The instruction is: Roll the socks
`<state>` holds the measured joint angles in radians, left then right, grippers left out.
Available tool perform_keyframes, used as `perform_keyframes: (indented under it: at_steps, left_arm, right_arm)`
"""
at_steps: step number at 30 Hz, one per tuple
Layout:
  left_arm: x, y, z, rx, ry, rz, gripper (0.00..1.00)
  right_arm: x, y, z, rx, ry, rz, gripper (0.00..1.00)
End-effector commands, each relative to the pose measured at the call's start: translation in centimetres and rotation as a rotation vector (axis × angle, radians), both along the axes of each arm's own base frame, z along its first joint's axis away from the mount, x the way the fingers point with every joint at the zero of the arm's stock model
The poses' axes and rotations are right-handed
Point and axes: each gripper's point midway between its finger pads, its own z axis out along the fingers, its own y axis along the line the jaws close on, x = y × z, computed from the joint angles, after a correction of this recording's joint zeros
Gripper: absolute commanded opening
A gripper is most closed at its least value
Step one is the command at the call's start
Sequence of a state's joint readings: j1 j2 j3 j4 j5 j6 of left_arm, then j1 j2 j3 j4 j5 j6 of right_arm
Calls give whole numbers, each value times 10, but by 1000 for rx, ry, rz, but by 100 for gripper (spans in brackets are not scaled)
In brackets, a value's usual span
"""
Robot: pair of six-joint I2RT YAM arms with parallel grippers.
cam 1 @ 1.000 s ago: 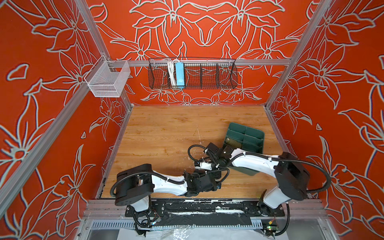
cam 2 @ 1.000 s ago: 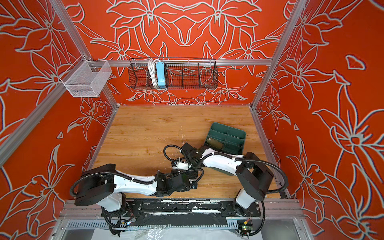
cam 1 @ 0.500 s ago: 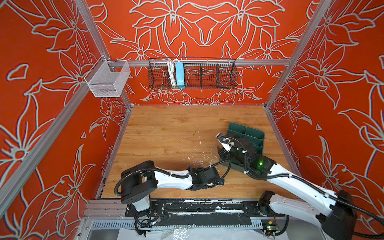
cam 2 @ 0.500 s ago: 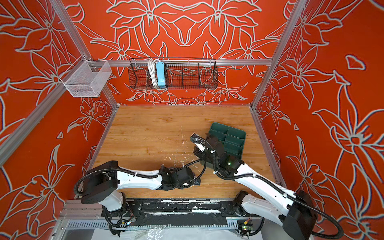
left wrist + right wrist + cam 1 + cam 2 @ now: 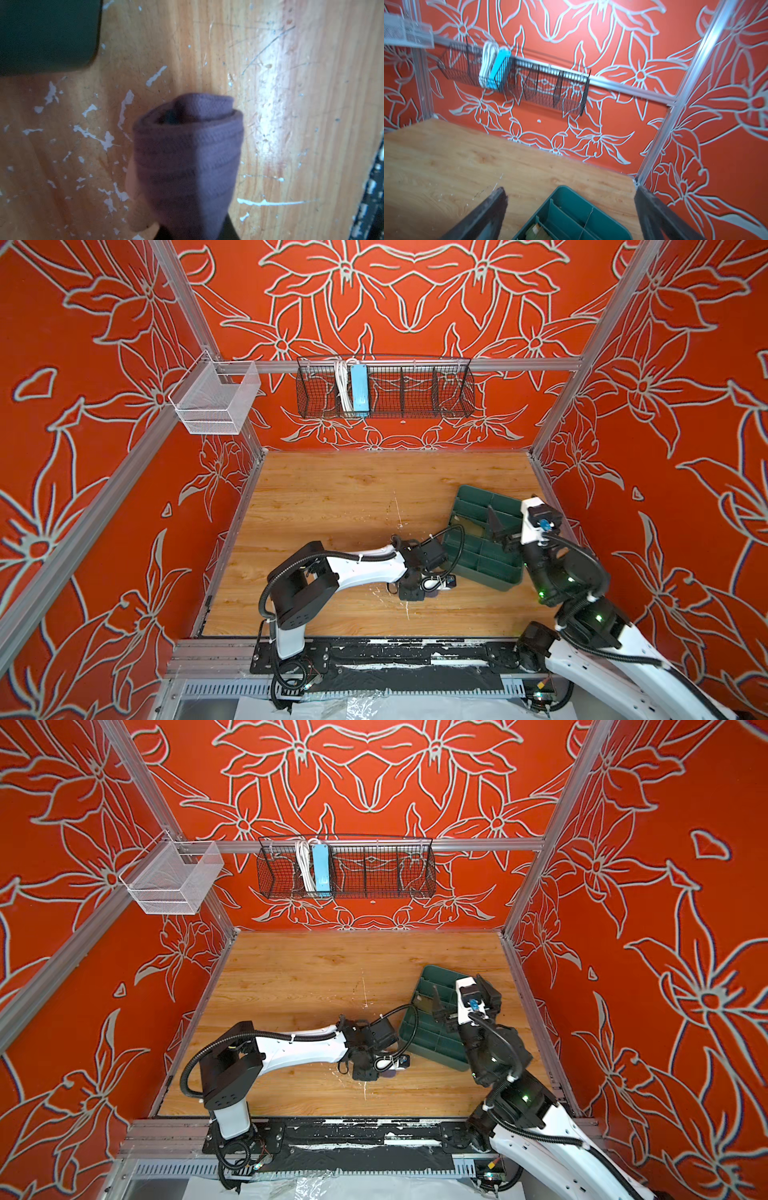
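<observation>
Purple ribbed fabric sock (image 5: 187,158), rolled, sits lower centre in the left wrist view, pinched by the left tool (image 5: 193,233) over the wooden counter (image 5: 291,104); grip firmly so it cannot unwind; right tool (image 5: 569,207) stands wide, empty

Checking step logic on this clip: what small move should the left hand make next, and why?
Probably lift the rolled purple sock toward the dark green divided tray. The left hand is shut on the roll near the tray's corner; an olive sock lies in one compartment; the right hand hangs open above the tray.
</observation>
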<state>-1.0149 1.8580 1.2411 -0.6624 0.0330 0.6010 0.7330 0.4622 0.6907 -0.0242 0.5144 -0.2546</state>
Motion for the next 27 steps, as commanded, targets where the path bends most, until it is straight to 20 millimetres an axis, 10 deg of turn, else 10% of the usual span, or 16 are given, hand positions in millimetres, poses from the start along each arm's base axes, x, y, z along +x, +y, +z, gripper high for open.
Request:
perform_keyframes:
  at_steps: [1, 10, 27]
  left_arm:
    - [-50, 41, -44, 179, 323, 34, 0]
    - [-36, 42, -29, 116, 485, 127, 0]
    - [-9, 53, -39, 140, 538, 201, 0]
  right_arm:
    - [-4, 13, -27, -126, 134, 82, 93]
    - [-21, 44, -51, -336, 254, 308, 86]
    - [-94, 133, -218, -1120, 329, 912, 74]
